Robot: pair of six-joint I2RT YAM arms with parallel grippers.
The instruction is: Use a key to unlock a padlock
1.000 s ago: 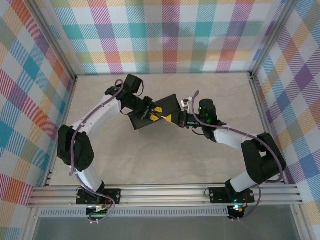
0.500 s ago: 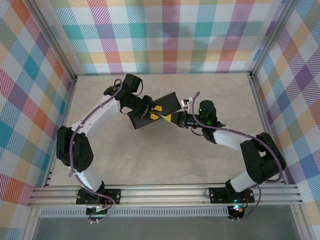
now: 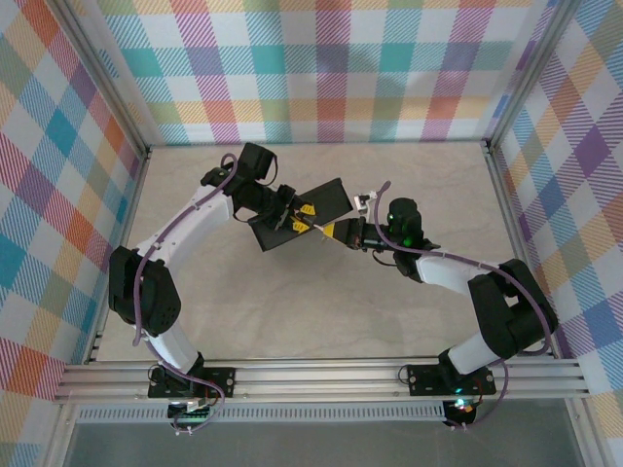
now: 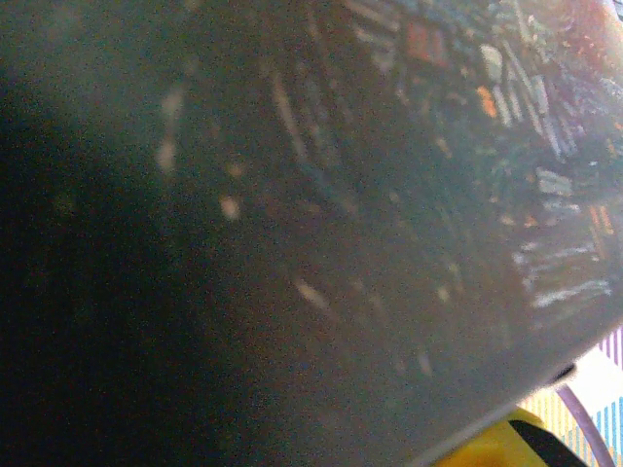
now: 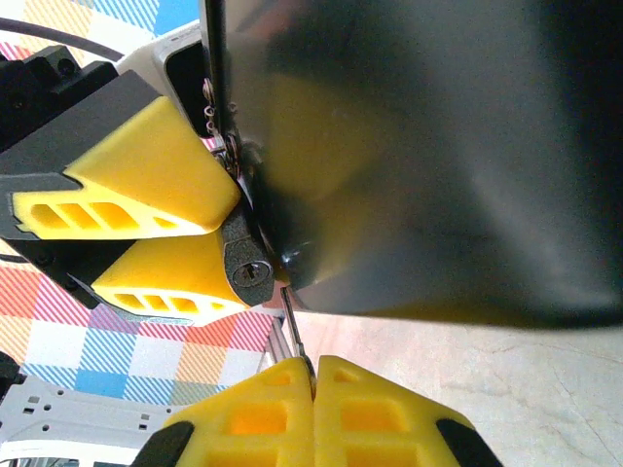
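A small grey padlock (image 5: 247,269) with a round keyhole hangs at the corner of the dark tin box (image 5: 419,146). My left gripper (image 3: 292,216) is shut on it, one yellow finger (image 5: 136,185) above it and one (image 5: 165,277) below. The right gripper (image 5: 313,366) is shut on a thin metal key (image 5: 294,326). The key's tip lies just below and right of the keyhole, outside it, against the tin's edge. From above, the right gripper (image 3: 344,233) meets the left one at the tin box (image 3: 321,199). The left wrist camera looks closely at the blurred tin box (image 4: 321,224).
The tin box is lifted and tilted between the two arms in the middle of the beige table (image 3: 321,311). Checkered walls (image 3: 331,68) and metal frame rails (image 3: 321,375) enclose the table on every side.
Almost nothing. The right wrist has stayed put; both grips and the tin stay as they were.
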